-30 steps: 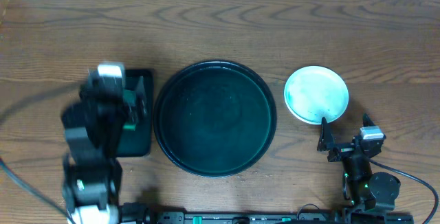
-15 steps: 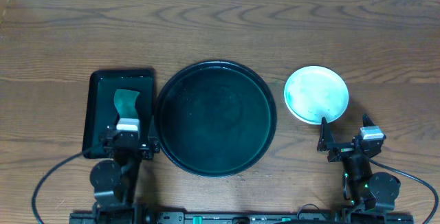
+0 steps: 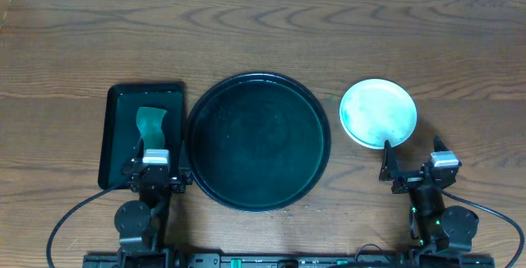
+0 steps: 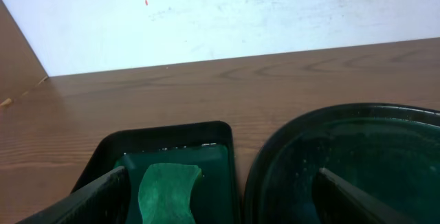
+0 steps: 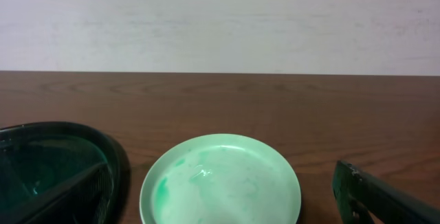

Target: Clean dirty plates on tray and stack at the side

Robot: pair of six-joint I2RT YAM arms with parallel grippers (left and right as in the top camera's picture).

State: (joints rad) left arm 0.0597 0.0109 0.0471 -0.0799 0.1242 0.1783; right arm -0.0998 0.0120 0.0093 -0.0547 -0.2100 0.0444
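Note:
The large round black tray (image 3: 256, 83) sits mid-table and holds no plates. A mint plate (image 3: 378, 113) with a faint green smear lies on the wood to its right; I cannot tell whether other plates lie under it. It also shows in the right wrist view (image 5: 220, 183). My right gripper (image 3: 411, 158) is open and empty just in front of the plate, jaws (image 5: 221, 172) apart. My left gripper (image 3: 156, 168) is open and empty at the near end of the green tray, jaws (image 4: 221, 176) wide.
A small rectangular dark green tray (image 3: 111, 136) lies left of the black tray with a green cloth (image 3: 150, 124) in it; the cloth also shows in the left wrist view (image 4: 168, 189). The black tray's rim (image 4: 330, 114) is close on the right.
The left arm has drawn back from over the green tray to the tray's near end. The green cloth now lies uncovered in that tray. The right arm has not moved.

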